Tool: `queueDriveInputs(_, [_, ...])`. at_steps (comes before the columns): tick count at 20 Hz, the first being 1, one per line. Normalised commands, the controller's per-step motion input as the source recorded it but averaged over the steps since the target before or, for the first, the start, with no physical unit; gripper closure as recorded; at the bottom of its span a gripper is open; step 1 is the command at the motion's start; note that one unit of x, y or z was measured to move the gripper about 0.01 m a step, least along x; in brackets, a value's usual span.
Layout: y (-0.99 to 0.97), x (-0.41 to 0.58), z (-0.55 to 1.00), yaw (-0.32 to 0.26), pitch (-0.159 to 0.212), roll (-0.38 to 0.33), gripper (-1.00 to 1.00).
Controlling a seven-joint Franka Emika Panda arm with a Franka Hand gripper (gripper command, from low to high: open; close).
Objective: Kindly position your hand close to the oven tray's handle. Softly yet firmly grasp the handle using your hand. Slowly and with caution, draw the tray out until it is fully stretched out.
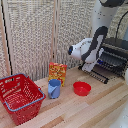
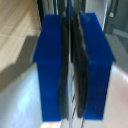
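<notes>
The dark grey oven [image 1: 116, 52] stands at the exterior view's right on the wooden table. Its glass door is folded down open over the table. My hand [image 1: 91, 66] ends the white arm and sits at the tray's front edge, mostly hidden by the wrist. In the wrist view my two dark-blue fingers [image 2: 50, 65] are pressed nearly together around a thin light metal edge, the tray's handle. My hand [image 2: 71, 30] is shut on it.
A round red bowl [image 1: 82, 88] lies on the table [image 1: 100, 107] just in front of the oven door. A blue mug [image 1: 54, 88] and an orange box [image 1: 57, 72] stand in the middle. A red basket [image 1: 20, 97] sits at the exterior view's left. A slatted screen stands behind.
</notes>
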Motion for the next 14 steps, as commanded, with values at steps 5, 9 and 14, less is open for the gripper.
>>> queueDriveInputs(5, [0.81,-0.122,-0.3,-0.04,0.005,-0.067,1.0])
queueDriveInputs(9, [0.61,-0.481,-0.44,0.007,0.054,-0.071,1.0])
queueDriveInputs(14, [0.77,-0.019,-0.32,0.075,0.111,-0.048,1.0])
